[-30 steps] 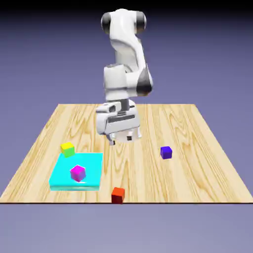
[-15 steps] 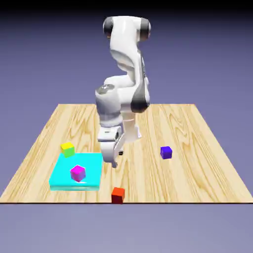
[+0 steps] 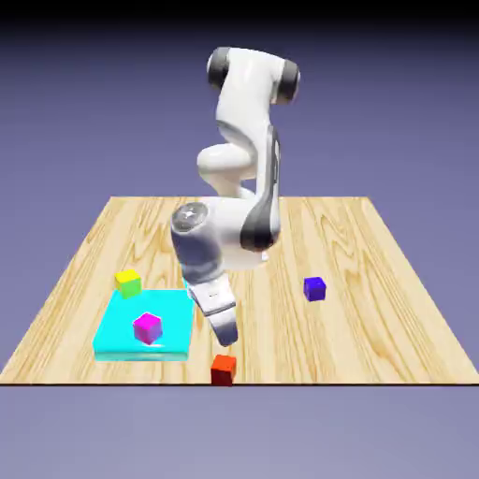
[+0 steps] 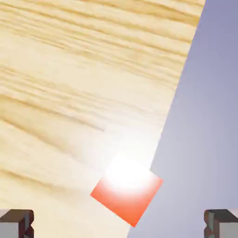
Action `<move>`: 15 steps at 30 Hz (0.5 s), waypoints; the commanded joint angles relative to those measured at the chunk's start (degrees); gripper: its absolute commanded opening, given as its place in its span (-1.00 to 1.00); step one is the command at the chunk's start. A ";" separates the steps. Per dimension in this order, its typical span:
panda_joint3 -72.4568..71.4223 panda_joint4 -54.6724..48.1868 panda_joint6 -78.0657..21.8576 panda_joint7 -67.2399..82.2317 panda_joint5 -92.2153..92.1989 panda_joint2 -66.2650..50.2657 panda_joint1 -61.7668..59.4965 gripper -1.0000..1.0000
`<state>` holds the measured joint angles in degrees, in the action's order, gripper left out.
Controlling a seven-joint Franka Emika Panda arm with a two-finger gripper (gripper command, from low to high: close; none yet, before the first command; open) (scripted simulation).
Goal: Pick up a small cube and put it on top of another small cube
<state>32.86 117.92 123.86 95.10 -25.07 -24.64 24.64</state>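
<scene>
The small red cube (image 3: 222,369) is sitting at the near edge of the wooden table (image 3: 374,318), just below the white arm's gripper (image 3: 225,335), which is hanging over it without touching. In the hand view the red cube (image 4: 126,193) is lying turned cornerwise on the wood right beside the table's edge, between the two grey fingertips (image 4: 16,223) but apart from both, with a bright glare washing out its upper face. Only the tips of the fingers are showing there, cut off at the bottom corners; in the exterior view the hand is seen edge-on, so the fingers themselves are hard to make out. The jaws are standing wide apart and are gripping nothing. Relative to the red cube, the dark violet-blue cube (image 3: 314,288) is resting well apart, farther back and toward the exterior view's right. A cyan pad (image 3: 168,318) is lying to the red cube's left, carrying a magenta cube (image 3: 147,327), with a yellow-green cube (image 3: 128,282) at the pad's far corner.
</scene>
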 commanded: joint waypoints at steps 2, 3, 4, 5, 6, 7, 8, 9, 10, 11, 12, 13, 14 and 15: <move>1.19 -1.56 -1.82 4.99 -0.91 -2.08 0.87 0.00; 1.79 -2.34 -2.73 7.48 -1.36 -3.11 1.30 0.00; 2.38 -3.12 -3.63 9.97 -1.82 -4.15 1.74 0.00; 2.98 -3.90 -4.54 12.46 -2.27 -5.19 2.17 0.00; 3.57 -4.68 -5.45 14.95 -2.73 -6.23 2.60 0.00; 4.17 -5.46 -6.36 17.45 -3.18 -7.27 3.04 0.00; 4.76 -6.24 -7.27 19.94 -3.63 -8.30 3.47 0.00; 5.36 -7.02 -8.18 22.43 -4.09 -9.34 3.90 0.00; 5.95 -7.80 -9.09 24.92 -4.54 -10.38 4.34 0.00; 6.55 -8.58 -9.99 27.41 -5.00 -11.42 4.77 0.00; 7.14 -9.36 -10.90 29.90 -5.45 -12.46 5.21 0.00; 7.74 -10.15 -11.81 32.40 -5.91 -13.49 5.64 0.00; 8.33 -10.93 -12.72 34.89 -6.36 -14.53 6.07 0.00; 8.93 -11.71 -13.63 37.38 -6.81 -15.57 6.51 0.00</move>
<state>41.78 106.22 110.23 132.48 -31.89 -40.21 31.14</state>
